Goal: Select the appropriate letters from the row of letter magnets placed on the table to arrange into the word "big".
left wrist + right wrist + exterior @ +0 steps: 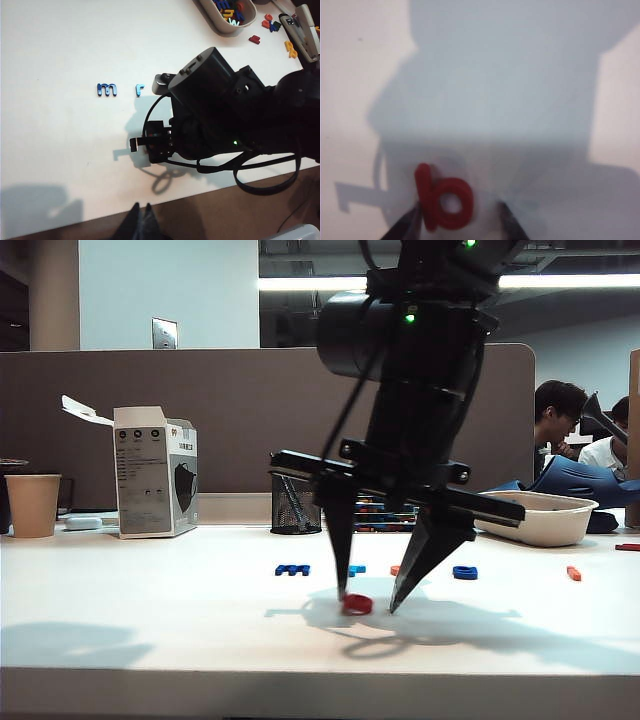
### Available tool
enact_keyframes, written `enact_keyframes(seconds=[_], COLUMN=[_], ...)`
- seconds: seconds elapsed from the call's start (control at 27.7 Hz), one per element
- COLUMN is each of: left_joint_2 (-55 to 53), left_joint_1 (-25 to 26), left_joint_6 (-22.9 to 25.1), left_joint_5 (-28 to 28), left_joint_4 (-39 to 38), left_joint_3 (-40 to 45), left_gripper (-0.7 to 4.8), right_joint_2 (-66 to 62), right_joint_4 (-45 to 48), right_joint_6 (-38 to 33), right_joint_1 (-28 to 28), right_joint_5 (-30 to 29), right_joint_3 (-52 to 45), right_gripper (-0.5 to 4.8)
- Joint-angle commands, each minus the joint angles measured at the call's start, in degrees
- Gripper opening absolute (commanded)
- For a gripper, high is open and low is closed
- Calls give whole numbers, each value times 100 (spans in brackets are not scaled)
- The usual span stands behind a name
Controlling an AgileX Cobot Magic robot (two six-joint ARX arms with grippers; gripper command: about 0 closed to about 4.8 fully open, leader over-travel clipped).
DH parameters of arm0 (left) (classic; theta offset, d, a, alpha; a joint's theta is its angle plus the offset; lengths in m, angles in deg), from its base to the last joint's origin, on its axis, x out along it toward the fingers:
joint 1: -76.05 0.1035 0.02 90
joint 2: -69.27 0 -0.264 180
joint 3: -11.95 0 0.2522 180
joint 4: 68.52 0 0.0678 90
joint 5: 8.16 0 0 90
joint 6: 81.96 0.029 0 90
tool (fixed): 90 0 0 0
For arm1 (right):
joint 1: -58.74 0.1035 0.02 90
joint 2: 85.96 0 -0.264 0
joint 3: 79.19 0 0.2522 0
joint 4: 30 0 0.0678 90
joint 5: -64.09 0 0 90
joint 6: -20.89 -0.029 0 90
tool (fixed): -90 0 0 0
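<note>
While parted around red b (443, 200), right gripper (368, 608) empty.

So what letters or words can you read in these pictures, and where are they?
"b": red magnet on the table, between the open right gripper's fingertips.
"m": dark blue magnet on the table.
"r": light blue magnet beside it.
Print on the white box: too small to read.
Left gripper: no text.

The right hand (368, 604) stands spread over the red letter (357, 604) on the table (150, 610).
</note>
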Motion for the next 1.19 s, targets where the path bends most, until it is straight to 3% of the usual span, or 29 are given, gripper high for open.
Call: enact_keyframes(seconds=[0.04, 0.22, 0.58, 0.94, 1.19], left_joint_2=[13, 13, 13, 13, 13], left_joint_1=[4, 4, 4, 4, 4], left_joint_6=[37, 37, 37, 37, 37], left_joint_5=[-37, -37, -37, -37, -37], left_joint_4=[33, 33, 35, 35, 33], left_joint_3=[-22, -22, -22, -22, -22], left_gripper=[-5, -5, -5, -5, -5], right_joint_2=[-125, -107, 361, 446, 428], right_joint_4=[-275, -275, -302, -1058, -1032], right_joint_6=[-39, -39, -2, 428, 761], right_joint_1=[7, 7, -219, -1080, -1821], right_joint_5=[0, -59, -77, 649, 931], right_joint_3=[-103, -92, 140, 481, 481], right_gripper=[191, 217, 217, 217, 216])
